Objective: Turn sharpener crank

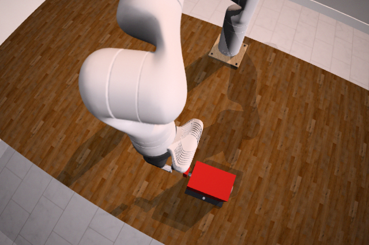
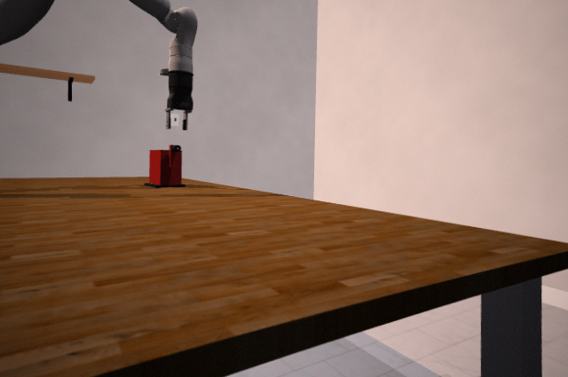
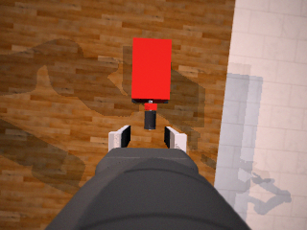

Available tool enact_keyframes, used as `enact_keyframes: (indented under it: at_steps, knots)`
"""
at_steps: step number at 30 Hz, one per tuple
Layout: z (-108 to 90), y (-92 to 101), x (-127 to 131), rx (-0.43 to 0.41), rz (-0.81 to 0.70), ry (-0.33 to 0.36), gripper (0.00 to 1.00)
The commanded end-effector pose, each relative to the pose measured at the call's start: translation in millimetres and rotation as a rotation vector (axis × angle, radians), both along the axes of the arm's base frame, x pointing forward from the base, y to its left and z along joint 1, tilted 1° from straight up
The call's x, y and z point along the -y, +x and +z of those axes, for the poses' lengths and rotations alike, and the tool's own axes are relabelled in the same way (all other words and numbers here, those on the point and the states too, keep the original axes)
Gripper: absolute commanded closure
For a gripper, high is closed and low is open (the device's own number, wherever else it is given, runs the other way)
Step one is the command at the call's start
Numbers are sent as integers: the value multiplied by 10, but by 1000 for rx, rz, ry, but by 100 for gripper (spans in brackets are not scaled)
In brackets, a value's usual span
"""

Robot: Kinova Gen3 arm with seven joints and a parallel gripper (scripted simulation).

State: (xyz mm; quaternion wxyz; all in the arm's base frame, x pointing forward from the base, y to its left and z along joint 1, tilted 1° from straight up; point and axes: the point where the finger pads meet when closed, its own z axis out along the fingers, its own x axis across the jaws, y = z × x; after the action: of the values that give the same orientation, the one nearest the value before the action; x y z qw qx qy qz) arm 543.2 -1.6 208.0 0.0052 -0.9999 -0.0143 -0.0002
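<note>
The red box-shaped sharpener stands on the wooden table; it also shows in the exterior view and the wrist view. Its crank sits on the side facing the arm, pointing up, with a dark handle at its top, also seen in the exterior view. My gripper is open and empty. It hangs straight above the crank handle with a clear gap. In the top view the arm hides most of the fingers.
The arm's base is bolted to the table at the far side. The table edge runs close to the sharpener, with tiled floor beyond. A wooden shelf sticks out from the back wall.
</note>
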Motion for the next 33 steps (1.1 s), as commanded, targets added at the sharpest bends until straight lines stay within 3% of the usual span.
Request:
enact_keyframes:
  at_steps: [1, 33]
  knots:
    - [-54, 21, 35, 6, 1, -6, 3]
    - [-398, 40, 34, 8, 0, -5, 3]
